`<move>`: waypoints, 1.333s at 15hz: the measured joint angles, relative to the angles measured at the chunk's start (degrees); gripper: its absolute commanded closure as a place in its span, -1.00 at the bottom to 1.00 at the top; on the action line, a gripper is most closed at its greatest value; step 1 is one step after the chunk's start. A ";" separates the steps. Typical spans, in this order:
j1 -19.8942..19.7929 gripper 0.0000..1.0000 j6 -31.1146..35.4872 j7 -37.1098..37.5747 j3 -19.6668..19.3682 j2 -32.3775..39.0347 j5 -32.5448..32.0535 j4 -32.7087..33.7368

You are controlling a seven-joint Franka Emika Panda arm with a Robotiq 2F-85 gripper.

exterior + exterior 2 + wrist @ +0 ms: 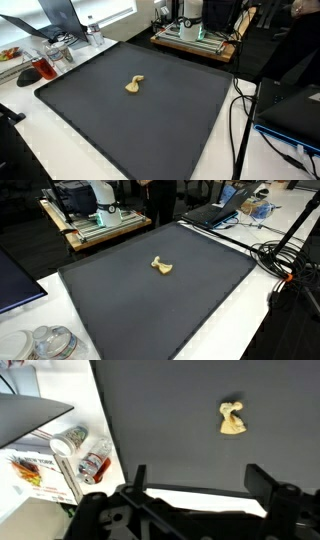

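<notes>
With jaws spread wide and empty at the bottom of the wrist view, the gripper [197, 482] hangs well apart from the small tan crumpled lump [232, 419] in the upper right, on the dark grey mat [170, 430]; an off-centre descent could nudge so light a piece aside.

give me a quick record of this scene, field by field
surface: dark mat on a white table
object: small tan lump, alone near the middle of the mat
jaws: open and empty, at the bottom edge of the wrist view, apart from the lump
contact: none
beside the mat: containers and a printed box on the table
further off: laptop and cables in an exterior view
</notes>
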 measured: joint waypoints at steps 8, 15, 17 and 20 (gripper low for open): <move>6.01 -1.00 -1.19 6.36 9.43 11.62 -4.36 7.66; 9.37 -1.00 -0.88 11.67 11.67 25.24 -14.90 15.63; 10.86 -1.00 -1.27 14.15 11.73 30.05 -19.00 18.66; 13.61 -1.00 -3.47 18.75 11.23 37.32 -24.28 23.40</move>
